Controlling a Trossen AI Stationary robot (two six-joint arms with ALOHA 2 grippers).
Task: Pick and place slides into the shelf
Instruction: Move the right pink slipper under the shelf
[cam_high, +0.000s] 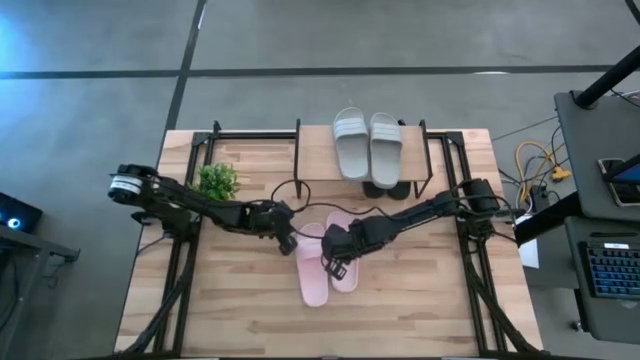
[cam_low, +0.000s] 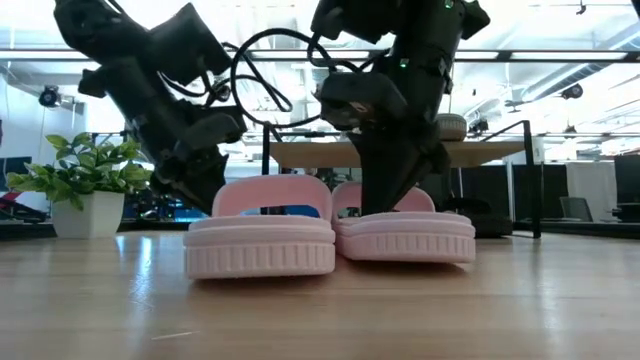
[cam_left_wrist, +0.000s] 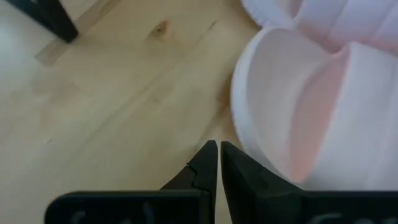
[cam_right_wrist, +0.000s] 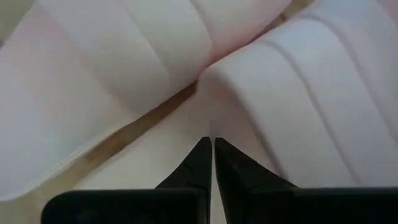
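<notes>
Grey slides (cam_high: 367, 144) sit on the shelf (cam_high: 318, 150); black ones (cam_high: 386, 187) underneath. You have the pink pair (cam_high: 326, 263) left: both grippers, left (cam_left_wrist: 217, 163) and right (cam_right_wrist: 208, 155), fingers pressed together holding nothing, tips just beside the pink straps.

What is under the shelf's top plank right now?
Under the shelf, dark shapes, likely black slides, poke out at its front edge. The grey slides on top and the plank hide the rest, so their number and position can't be told.
</notes>
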